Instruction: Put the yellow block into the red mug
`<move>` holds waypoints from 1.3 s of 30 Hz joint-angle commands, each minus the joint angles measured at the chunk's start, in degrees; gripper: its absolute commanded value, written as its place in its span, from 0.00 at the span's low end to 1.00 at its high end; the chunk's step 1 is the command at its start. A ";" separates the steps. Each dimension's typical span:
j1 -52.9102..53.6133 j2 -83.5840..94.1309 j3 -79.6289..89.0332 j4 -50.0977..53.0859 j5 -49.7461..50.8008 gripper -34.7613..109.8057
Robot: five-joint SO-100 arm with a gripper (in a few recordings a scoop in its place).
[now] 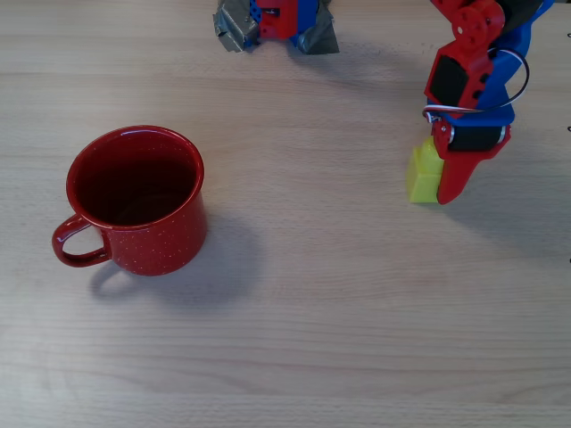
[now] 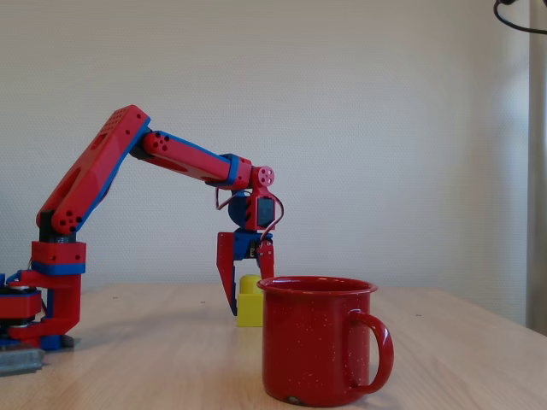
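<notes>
1. Because the yellow block [image 1: 425,176] sits on the worktop [image 1: 357,339] toward its right side, nearer the far edge than the near one in the overhead view, the gripper [image 1: 437,183] works well apart from the red mug [image 1: 136,200], which stands left of centre.
2. The claw straddles the block: a red finger [image 1: 459,174] lies against its right face, and in the fixed view the other finger drops behind the block. Whether the jaws are already clenched on it or merely resting against it, I cannot tell.
3. Judged risk: if the fingers bite only the upper part of the block, it may twist or slip out during the lift, and a small brick could skid toward the right edge.
4. Judged risk: the mug is squat but its rim [image 2: 317,285] stands higher than the block's top in the fixed view, so a low carry would knock the wall and push the mug toward the left edge.
5. Judged risk: a release off-centre could bounce the block off the rim, though the mouth is wide against the brick.
6. Open room: bare wood lies between block and mug, with nothing to steer around; the handle [image 1: 78,245] points toward the near-left corner, away from the approach.
7. The arm's base [image 1: 277,22] sits at the far edge, clear of that path.
</notes>
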 commanded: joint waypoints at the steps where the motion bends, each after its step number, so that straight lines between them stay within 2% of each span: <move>1: 0.26 2.81 -1.49 0.26 -0.79 0.25; 9: 1.49 5.71 -0.88 1.85 -0.88 0.24; 24: 4.48 23.99 3.52 6.86 -3.78 0.24; 39: 7.03 38.06 -1.67 14.06 -8.44 0.24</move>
